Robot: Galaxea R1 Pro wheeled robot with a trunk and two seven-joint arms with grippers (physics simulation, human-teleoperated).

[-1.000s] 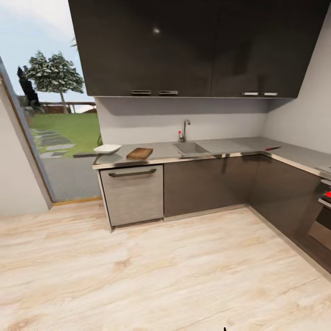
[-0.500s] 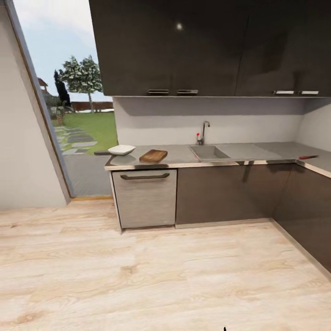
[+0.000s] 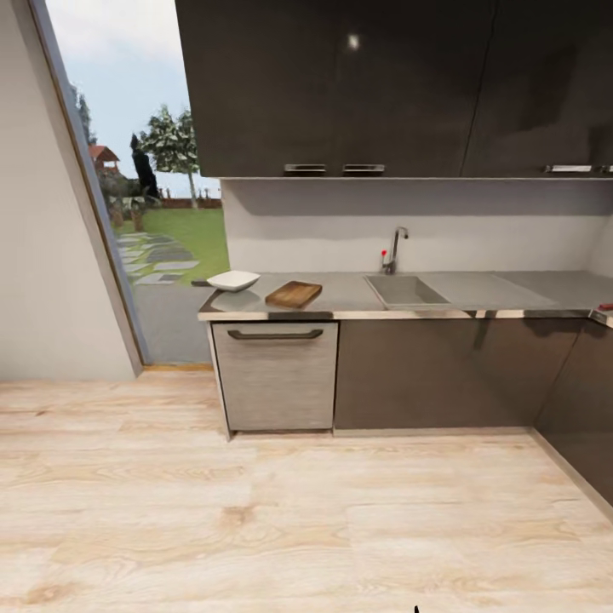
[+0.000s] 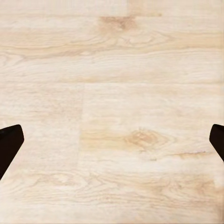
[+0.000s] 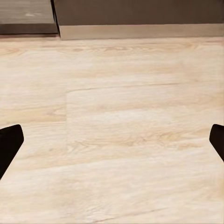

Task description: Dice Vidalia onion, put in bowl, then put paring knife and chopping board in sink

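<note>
Across the wooden floor stands the grey countertop over dark cabinets. On its left end rests the white bowl, with the brown chopping board beside it. Further right is the sink with its chrome tap; the onion is hidden inside the basin. A small red bit of the paring knife shows at the counter's far right. My left gripper is open over bare floor, with its dark fingertips wide apart. My right gripper is also open, near the cabinet plinth.
A grey dishwasher front sits under the bowl and board. Dark wall cabinets hang above the counter. A tall glass opening to the garden lies left. The counter turns a corner at the right. Wide wooden floor lies in between.
The whole head view has swung left, so the counter, sink and board sit further right in the picture and more squarely ahead. Nothing on the counter has moved.
</note>
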